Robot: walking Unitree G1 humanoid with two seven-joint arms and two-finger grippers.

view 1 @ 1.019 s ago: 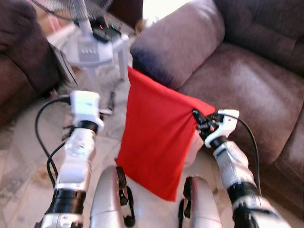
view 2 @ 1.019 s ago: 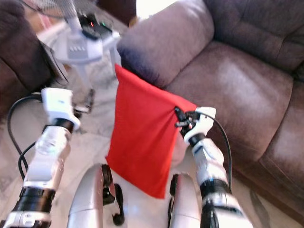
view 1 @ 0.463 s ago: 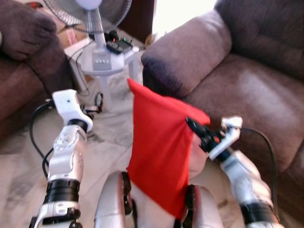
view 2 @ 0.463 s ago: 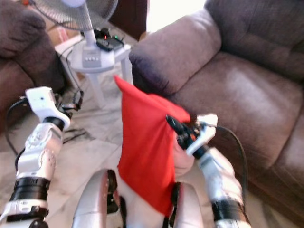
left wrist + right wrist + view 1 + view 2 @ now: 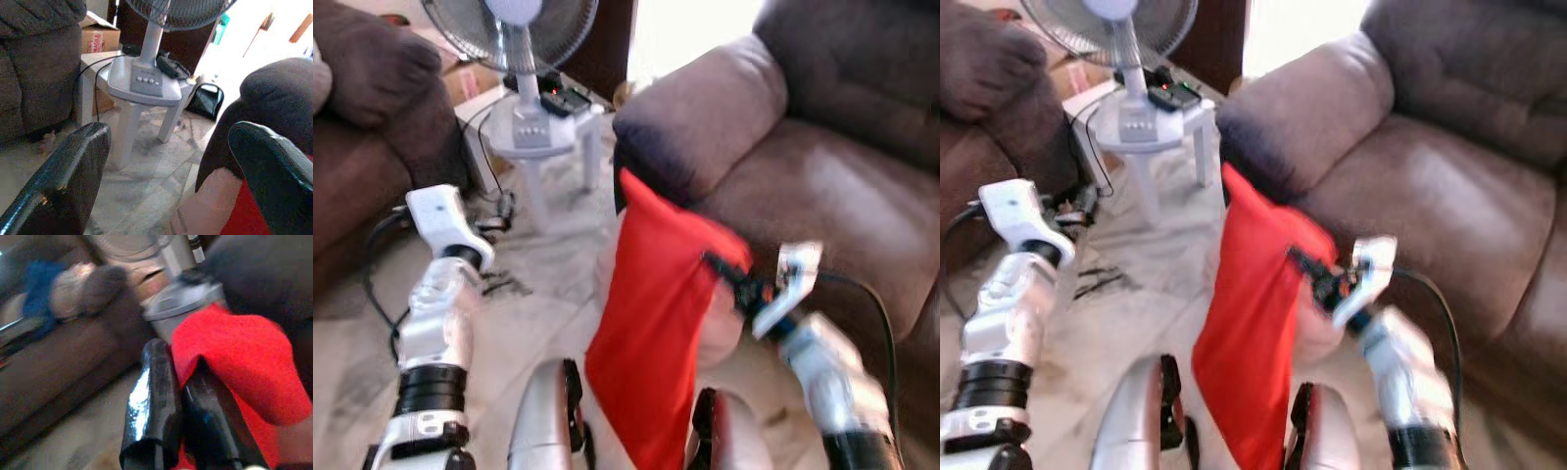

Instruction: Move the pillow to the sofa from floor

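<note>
While the left gripper (image 5: pixel 166 161) is raised with its fingers spread wide and nothing between them, a white fan (image 5: pixel 519 59) on a small table (image 5: pixel 563 132) stands beyond it. The red pillow (image 5: pixel 661 323) hangs from the right gripper (image 5: pixel 720 266), whose fingers pinch its upper corner, just before the brown sofa (image 5: pixel 832 186).
</note>
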